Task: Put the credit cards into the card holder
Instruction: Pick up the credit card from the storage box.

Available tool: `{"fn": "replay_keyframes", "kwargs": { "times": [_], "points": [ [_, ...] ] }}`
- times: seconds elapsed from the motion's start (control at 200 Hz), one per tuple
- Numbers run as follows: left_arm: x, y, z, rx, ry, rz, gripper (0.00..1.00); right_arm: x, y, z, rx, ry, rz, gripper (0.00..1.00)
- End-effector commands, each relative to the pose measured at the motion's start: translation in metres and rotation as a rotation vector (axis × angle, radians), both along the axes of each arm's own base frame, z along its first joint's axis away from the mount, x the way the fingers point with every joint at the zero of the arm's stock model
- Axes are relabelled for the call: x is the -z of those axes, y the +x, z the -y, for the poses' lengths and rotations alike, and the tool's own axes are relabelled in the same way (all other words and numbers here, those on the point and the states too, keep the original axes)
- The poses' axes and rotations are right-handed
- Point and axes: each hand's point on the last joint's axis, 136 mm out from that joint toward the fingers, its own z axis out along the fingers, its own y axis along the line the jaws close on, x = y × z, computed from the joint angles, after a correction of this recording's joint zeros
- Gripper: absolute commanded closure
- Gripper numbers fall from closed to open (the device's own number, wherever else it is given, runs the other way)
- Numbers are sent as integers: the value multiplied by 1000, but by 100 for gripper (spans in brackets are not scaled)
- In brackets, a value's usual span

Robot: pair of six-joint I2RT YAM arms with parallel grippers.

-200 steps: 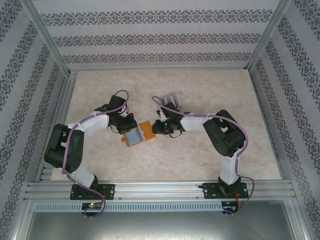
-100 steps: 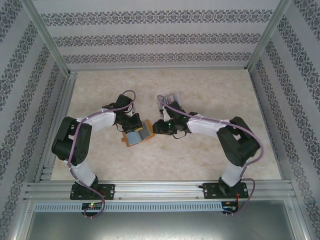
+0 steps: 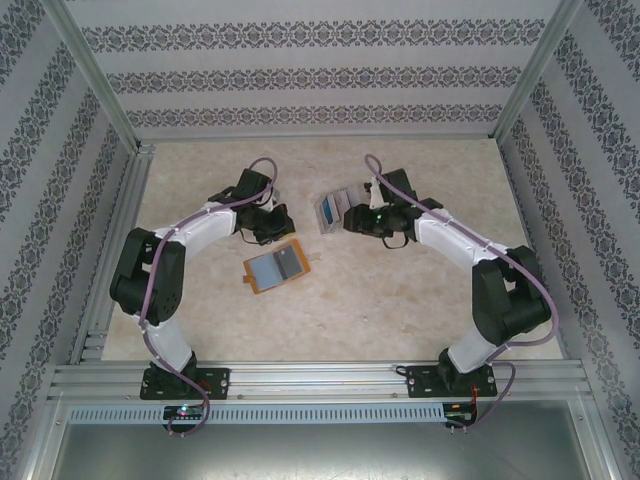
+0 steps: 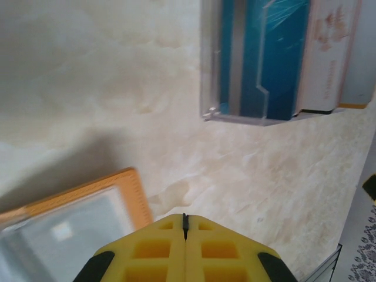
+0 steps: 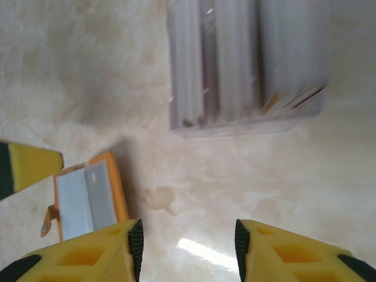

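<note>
The credit cards (image 3: 335,208) stand in a row in a clear plastic box just above the centre of the top view. The left wrist view shows a blue one and a pinkish one, edged by the clear plastic of the box. The card holder (image 3: 277,266) lies open and flat, lower and to the left of the box and well apart from it, its orange border framing pale bluish pockets. The left fingers (image 4: 158,249) are pressed together on nothing, hovering above the holder's upper edge. The right fingers (image 5: 88,255) are spread and empty, just right of the box in the top view. The cards should be light, stiff and slick, and standing in the box they offer their upper edges, so the likely hold is a pinch across the upper edge of one card, drawing it up out of the box. A pinch too deep risks lifting two at once. The holder looks soft and light, so it will probably skid or fold unless pinned at a border while a card enters a pocket. The worktop (image 3: 420,300) is a smooth, pale marbled sheet with some glare, offering little friction. Patterned wallpaper panels (image 3: 300,75) close in three sides, and an aluminium rail (image 3: 320,380) carries the arm bases along the bottom of the top view.
</note>
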Motion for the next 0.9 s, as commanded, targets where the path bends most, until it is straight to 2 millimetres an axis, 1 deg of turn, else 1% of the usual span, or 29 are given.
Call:
{"fn": "replay_keyframes", "kwargs": {
  "times": [0.0, 0.115, 0.19, 0.245, 0.3, 0.41, 0.53, 0.689, 0.789, 0.894],
  "points": [
    [-7, 9, 19, 55, -23, 30, 89, 0, 16, 20, 3, -73, 1, 51],
    [-9, 21, 30, 70, -48, 40, 83, 0, 35, 27, 1, -78, -19, 50],
    [-9, 31, 32, 79, -35, 54, 80, -2, 48, 26, -5, -73, -21, 49],
    [-6, 36, 32, 78, -16, 49, 75, -1, 57, 24, -11, -71, -28, 48],
    [-6, 41, 37, 88, -28, 51, 72, 1, 65, 24, -14, -79, -33, 48],
    [3, 49, 42, 92, -43, 38, 67, 7, 82, 22, -16, -101, -42, 48],
    [15, 56, 48, 102, -51, 21, 65, 16, 94, 18, -27, -106, -65, 48],
    [32, 63, 56, 112, -70, -6, 64, 23, 97, 6, -51, -123, -88, 48],
    [36, 65, 58, 112, -76, -13, 63, 24, 96, -7, -72, -96, -98, 48],
    [41, 67, 63, 120, -91, -25, 63, 28, 95, -15, -89, -98, -112, 48]
  ]
}}
